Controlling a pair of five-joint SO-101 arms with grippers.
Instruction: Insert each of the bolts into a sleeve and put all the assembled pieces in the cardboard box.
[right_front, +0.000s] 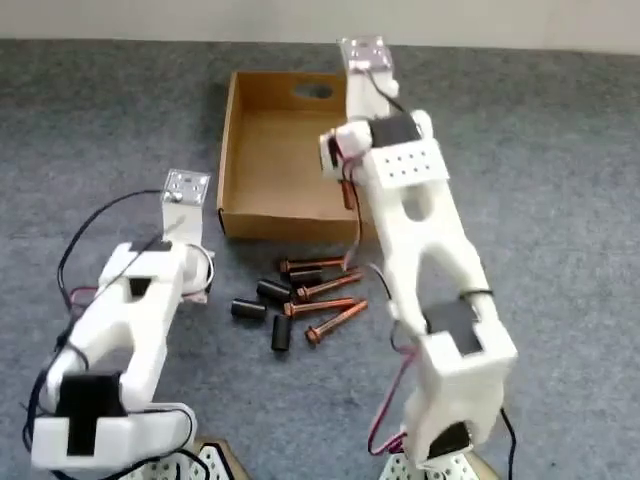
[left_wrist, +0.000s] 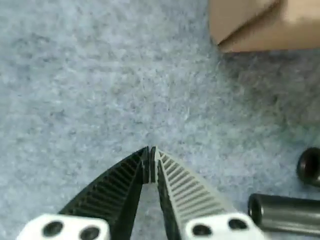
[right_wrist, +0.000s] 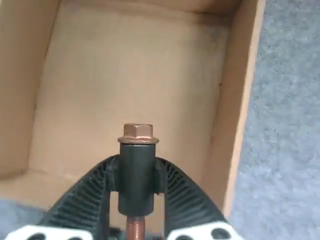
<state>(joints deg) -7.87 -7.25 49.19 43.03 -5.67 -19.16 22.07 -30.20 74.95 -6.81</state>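
Four loose bolts (right_front: 297, 265) (right_front: 325, 287) (right_front: 320, 306) (right_front: 336, 321) counted, along with three loose sleeves (right_front: 273, 291) (right_front: 249, 310) (right_front: 281, 333), and possibly a fourth sleeve (right_front: 306, 276) tucked among the bolts, hard to make out from above. One assembled piece (right_wrist: 135, 175), a bolt through a sleeve. One cardboard box (right_front: 232, 150) and two arms (right_front: 130, 310) (right_front: 420, 230).

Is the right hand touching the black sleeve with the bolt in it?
Touching. In the right wrist view, the right hand presses against both sides of the sleeve, with no gap visible.
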